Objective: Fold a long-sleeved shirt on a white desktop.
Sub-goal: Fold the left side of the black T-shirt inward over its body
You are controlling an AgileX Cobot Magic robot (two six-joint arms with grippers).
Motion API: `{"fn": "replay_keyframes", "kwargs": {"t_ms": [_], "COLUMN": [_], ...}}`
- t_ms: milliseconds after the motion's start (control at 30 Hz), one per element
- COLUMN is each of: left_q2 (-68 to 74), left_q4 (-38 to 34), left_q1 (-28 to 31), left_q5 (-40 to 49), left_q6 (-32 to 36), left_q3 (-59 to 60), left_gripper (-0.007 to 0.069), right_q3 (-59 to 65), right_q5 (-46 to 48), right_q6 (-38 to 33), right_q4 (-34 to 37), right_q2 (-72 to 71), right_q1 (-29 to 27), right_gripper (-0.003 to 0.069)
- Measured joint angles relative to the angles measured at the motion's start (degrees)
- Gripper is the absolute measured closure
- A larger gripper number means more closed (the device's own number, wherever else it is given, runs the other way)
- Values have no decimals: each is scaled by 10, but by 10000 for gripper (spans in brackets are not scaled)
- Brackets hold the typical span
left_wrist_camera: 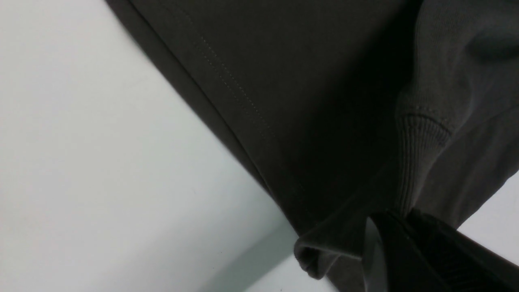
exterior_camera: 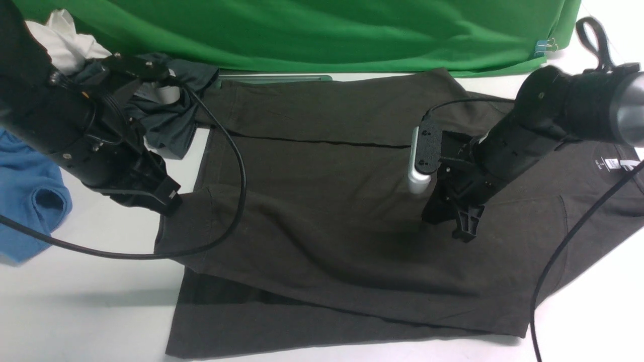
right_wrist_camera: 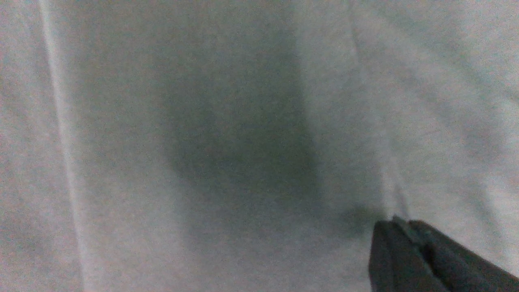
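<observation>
Dark knit cloth of the long-sleeved shirt [exterior_camera: 322, 201] lies spread on the white desktop [exterior_camera: 90, 311], with one layer turned over the body. Far from the neck label [exterior_camera: 611, 164], the left gripper [exterior_camera: 168, 198] pinches the ribbed cuff [left_wrist_camera: 421, 138], probably to keep the sleeve laid inside. Nearer the neck label, the right gripper [exterior_camera: 465, 229] has its jaws pressed together on the chest cloth; whether a fold is caught, I cannot tell.

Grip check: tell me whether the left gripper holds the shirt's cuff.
Yes, the ribbed cuff of the long-sleeved shirt runs into the shut left gripper.
</observation>
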Motion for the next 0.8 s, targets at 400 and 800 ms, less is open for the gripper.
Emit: {"fn": "replay_keyframes", "kwargs": {"t_ms": [400,800], "left_q2": [0,0], "left_q4": [-1,-2], "left_q1": [0,0], "left_q5": [-7,-12], "left_q6": [-1,-2], "left_q3": [0,0], "left_gripper": [596,596], "right_q3": [0,-2], "right_q5": [-24,-45], "right_q6": [20,24], "right_q4": [-11,-5], "right_q2": [-12,27], "right_q1": [0,19], "right_gripper": [596,279]}}
